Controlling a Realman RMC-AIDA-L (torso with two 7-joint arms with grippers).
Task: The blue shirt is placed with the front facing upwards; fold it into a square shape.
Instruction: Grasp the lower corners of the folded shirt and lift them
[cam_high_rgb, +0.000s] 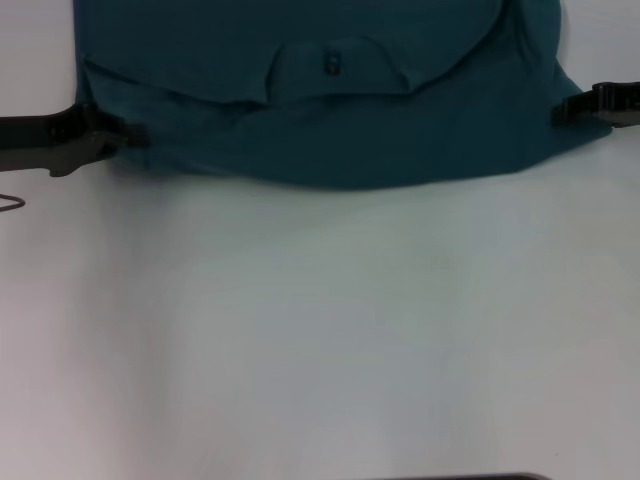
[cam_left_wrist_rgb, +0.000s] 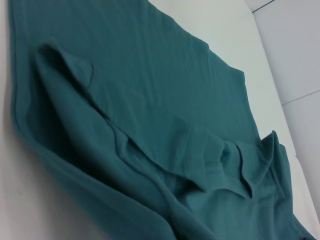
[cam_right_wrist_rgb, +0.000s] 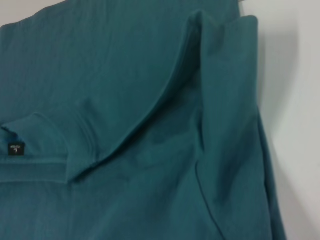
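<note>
The blue shirt lies at the far side of the white table, its upper part doubled over so the collar and small dark neck label face up. No chest lettering shows. My left gripper is at the shirt's left edge and my right gripper at its right corner. The left is shut on the cloth, the right is still part open, and the near edge sags in a curve between them with shadow beneath. The left wrist view shows the shirt with raised folds and its label. The right wrist view shows the collar and label.
A thin dark wire-like thing lies at the table's left edge. A dark strip shows at the near edge. The left wrist view shows the table's far edge and the floor beyond it.
</note>
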